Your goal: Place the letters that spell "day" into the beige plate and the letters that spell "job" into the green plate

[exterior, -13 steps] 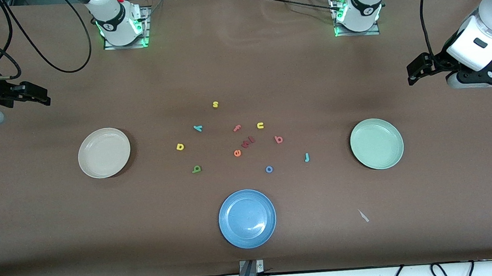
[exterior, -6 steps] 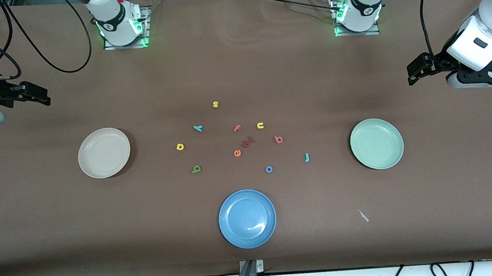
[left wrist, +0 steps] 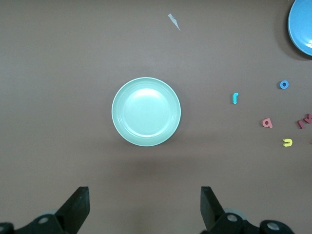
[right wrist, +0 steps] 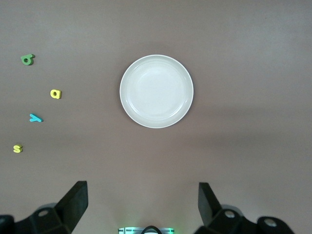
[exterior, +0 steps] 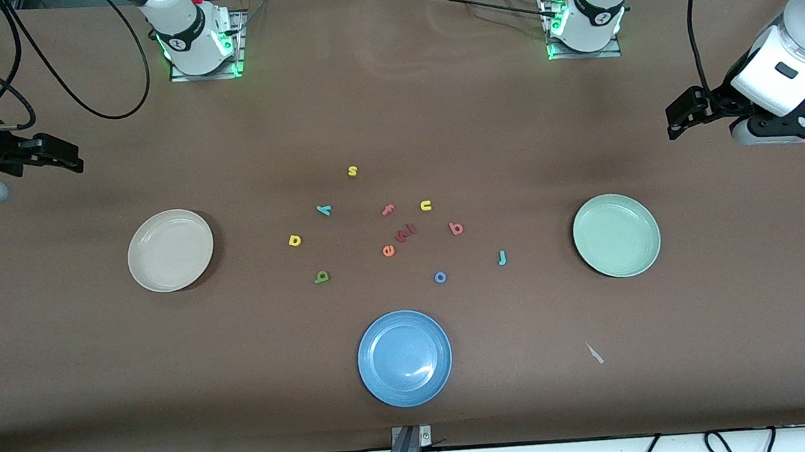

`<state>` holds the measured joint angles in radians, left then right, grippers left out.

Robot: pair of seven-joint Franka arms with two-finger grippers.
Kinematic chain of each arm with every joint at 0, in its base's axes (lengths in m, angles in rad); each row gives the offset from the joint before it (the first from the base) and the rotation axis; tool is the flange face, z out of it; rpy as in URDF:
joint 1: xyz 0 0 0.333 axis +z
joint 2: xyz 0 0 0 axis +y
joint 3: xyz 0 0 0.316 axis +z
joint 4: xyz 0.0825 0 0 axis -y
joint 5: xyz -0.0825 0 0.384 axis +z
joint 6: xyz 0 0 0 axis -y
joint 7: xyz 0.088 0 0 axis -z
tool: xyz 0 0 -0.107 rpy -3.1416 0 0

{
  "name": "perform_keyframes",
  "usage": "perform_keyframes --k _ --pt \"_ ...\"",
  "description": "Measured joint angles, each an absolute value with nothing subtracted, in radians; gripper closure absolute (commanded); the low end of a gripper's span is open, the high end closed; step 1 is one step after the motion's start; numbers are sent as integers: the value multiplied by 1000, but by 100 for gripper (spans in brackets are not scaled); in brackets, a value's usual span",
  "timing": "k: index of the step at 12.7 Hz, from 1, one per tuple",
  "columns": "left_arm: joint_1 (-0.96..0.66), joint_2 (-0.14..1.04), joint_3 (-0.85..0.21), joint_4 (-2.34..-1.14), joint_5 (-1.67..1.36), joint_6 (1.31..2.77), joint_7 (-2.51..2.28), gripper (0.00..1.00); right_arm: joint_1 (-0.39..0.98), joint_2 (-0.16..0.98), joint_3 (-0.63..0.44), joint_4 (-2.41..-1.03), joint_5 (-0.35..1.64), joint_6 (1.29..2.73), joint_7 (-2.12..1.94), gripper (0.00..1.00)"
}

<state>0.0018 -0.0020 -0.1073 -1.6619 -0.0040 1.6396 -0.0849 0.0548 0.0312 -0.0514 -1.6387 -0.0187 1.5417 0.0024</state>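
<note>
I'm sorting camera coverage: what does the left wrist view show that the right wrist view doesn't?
Only the left wrist view: the green plate, teal j, blue o, red b, yellow u, and an edge of the blue plate. Only the right wrist view: the beige plate, green d, yellow a, teal y, yellow s. Both share brown tabletop and open jaws, holding nothing.

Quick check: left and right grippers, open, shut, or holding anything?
Left gripper: open, holding nothing.
Right gripper: open, holding nothing.
</note>
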Motion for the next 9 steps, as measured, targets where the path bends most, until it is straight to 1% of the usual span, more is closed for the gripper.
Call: perform_keyframes --k 9 --pt "3 -2 -107 -1662 -4 1632 -85 0 55 31 -51 -1639 -19 1542 3 0"
